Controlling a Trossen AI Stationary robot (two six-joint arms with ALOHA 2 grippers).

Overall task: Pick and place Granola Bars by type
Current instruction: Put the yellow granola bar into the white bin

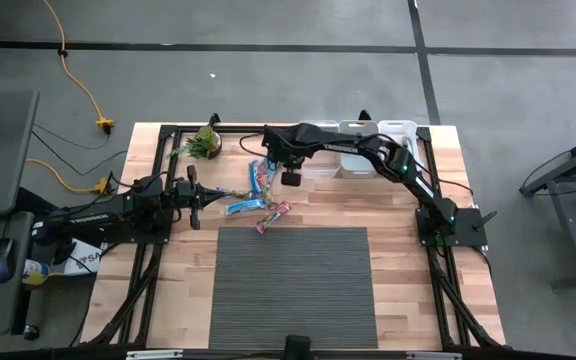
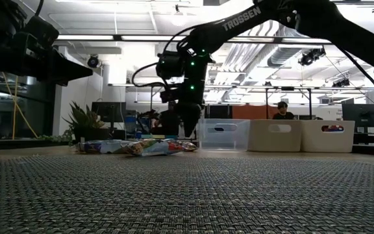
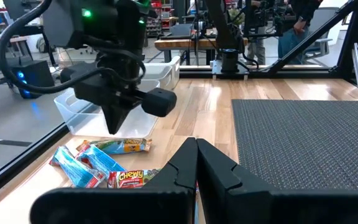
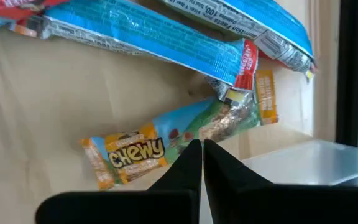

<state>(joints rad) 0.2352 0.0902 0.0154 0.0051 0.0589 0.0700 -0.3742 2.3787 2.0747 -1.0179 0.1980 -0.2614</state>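
Several granola bars lie flat in a loose heap (image 1: 258,197) on the wooden table, left of centre: bright blue ones (image 4: 148,37) and a yellow-green "Chewy" bar (image 4: 160,146). My right gripper (image 1: 291,178) reaches in from the right and points steeply down. It is shut and hangs just above the heap's right end, over the Chewy bar (image 3: 122,145), with nothing between its fingers (image 3: 114,121). My left gripper (image 3: 196,149) waits level at the table's left side (image 1: 196,200), shut and empty, pointing toward the heap.
A clear bin (image 2: 223,133) and two white bins (image 2: 300,135) stand along the far edge, right of the heap (image 1: 373,150). A small potted plant (image 1: 206,143) sits at the far left. A grey woven mat (image 1: 293,285) covers the near middle of the table.
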